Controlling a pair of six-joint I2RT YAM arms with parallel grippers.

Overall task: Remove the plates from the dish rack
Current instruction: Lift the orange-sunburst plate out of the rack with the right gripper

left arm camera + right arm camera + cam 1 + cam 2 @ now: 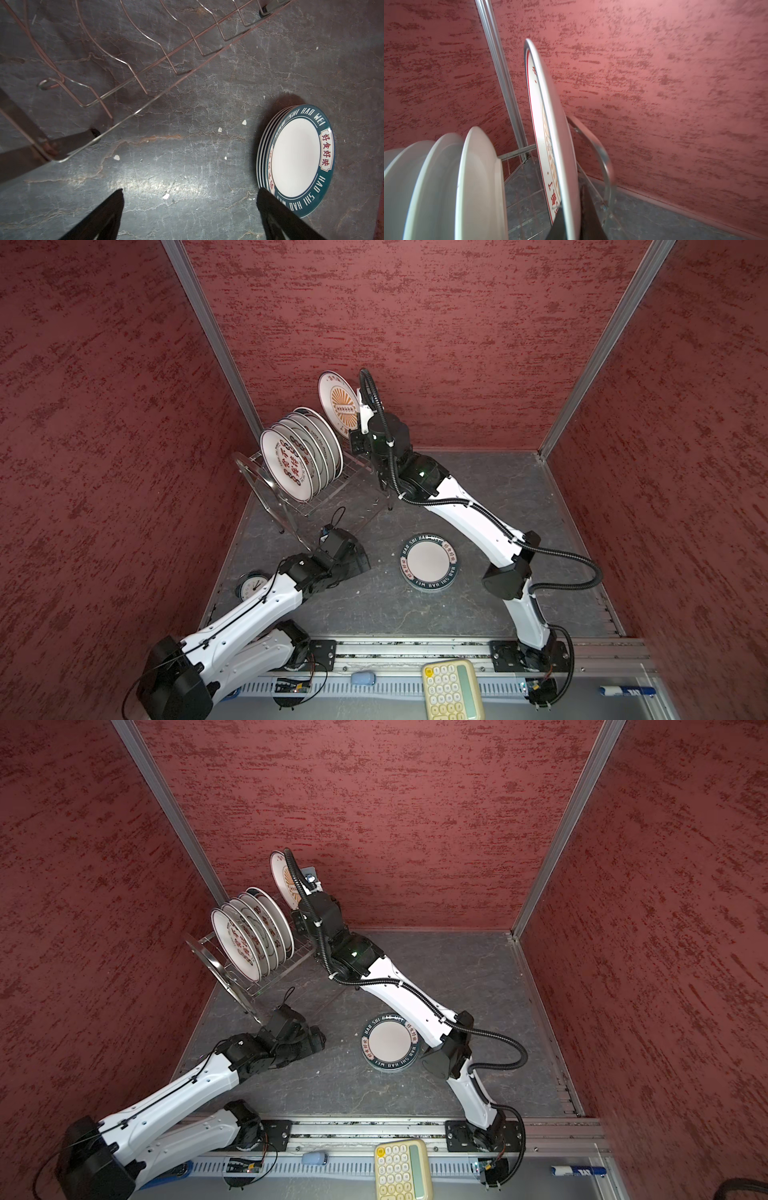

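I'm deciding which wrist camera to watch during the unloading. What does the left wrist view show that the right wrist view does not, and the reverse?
Left wrist only: the open left gripper over the table, and the stack of teal-rimmed plates lying flat on it. Right wrist only: the right gripper shut on the rim of the sunburst plate, held on edge, and the white plates standing in a row. Both: wires of the dish rack and the dark table.

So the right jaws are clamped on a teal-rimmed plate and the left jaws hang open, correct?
Wrong plate: the right jaws are clamped on the orange sunburst plate, as the right wrist view shows. The left jaws do hang open.
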